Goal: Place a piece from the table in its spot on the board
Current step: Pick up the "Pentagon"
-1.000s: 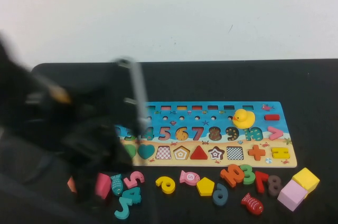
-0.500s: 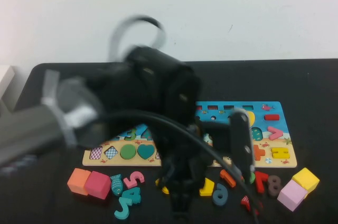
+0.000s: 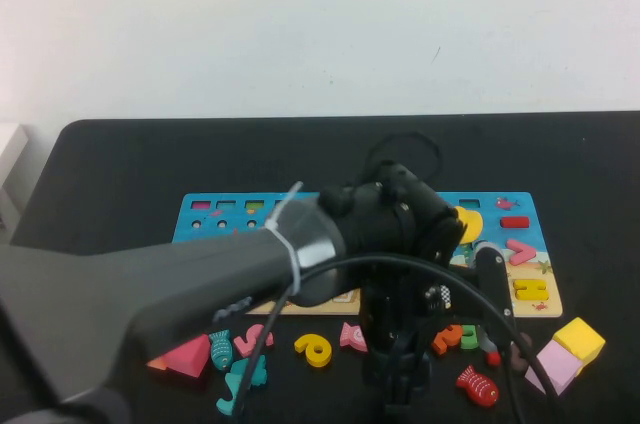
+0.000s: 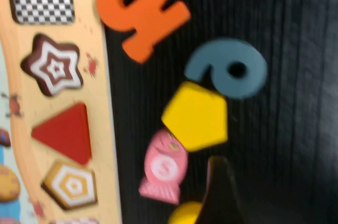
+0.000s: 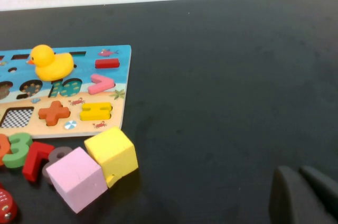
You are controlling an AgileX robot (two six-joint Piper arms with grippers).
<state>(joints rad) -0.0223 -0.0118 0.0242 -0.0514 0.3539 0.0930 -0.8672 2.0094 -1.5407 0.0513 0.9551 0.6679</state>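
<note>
Over the table (image 3: pixel 120 159), my left tool (image 4: pixel 219 192) hovers beside the yellow pentagon (image 4: pixel 196 117), just off the board (image 4: pixel 108 145); it's open. My right tool (image 5: pixel 303 195) sits parked far right, seemingly closed. I should centre, descend, then match the pentagon recess (image 4: pixel 69 184).

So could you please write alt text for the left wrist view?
The yellow pentagon piece lies on the black table beside the board, with the left gripper close above it. Around it lie a pink fish, grey-blue 6 and orange 10.
</note>
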